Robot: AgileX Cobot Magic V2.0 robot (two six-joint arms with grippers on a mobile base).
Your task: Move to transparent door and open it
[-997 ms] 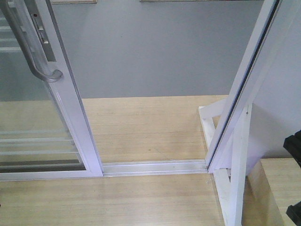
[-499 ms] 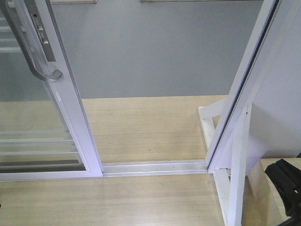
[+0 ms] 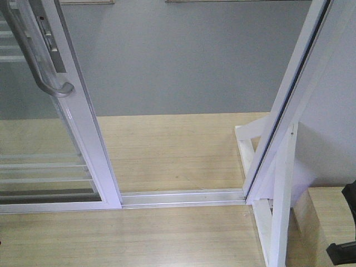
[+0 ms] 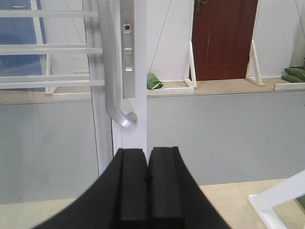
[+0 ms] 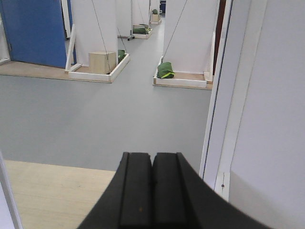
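Observation:
The transparent door point(image 3: 39, 133) stands at the left of the front view, its clear glass crossed by thin silver bars inside a white frame. Its long grey curved pull handle point(image 3: 43, 69) ends in a hook beside a lock plate. A gap lies between the door and the post on the right. In the left wrist view my left gripper point(image 4: 147, 162) is shut on nothing, just below and short of the handle point(image 4: 114, 81) and the door frame point(image 4: 138, 124). My right gripper point(image 5: 152, 164) is shut and empty, facing the opening. A black part of the right arm point(image 3: 346, 250) shows at the bottom right.
A silver floor track point(image 3: 183, 197) crosses the threshold. The white slanted frame post point(image 3: 289, 105) with its wooden brace point(image 3: 281, 200) bounds the right side, beside a raised wooden step point(image 3: 325, 217). Grey floor lies beyond, with green bags point(image 5: 166, 70) and a wooden box point(image 5: 102, 62) far off.
The black part of my right arm at the lower right edge has swung in and then dropped lower and farther right. The door and handle have not moved.

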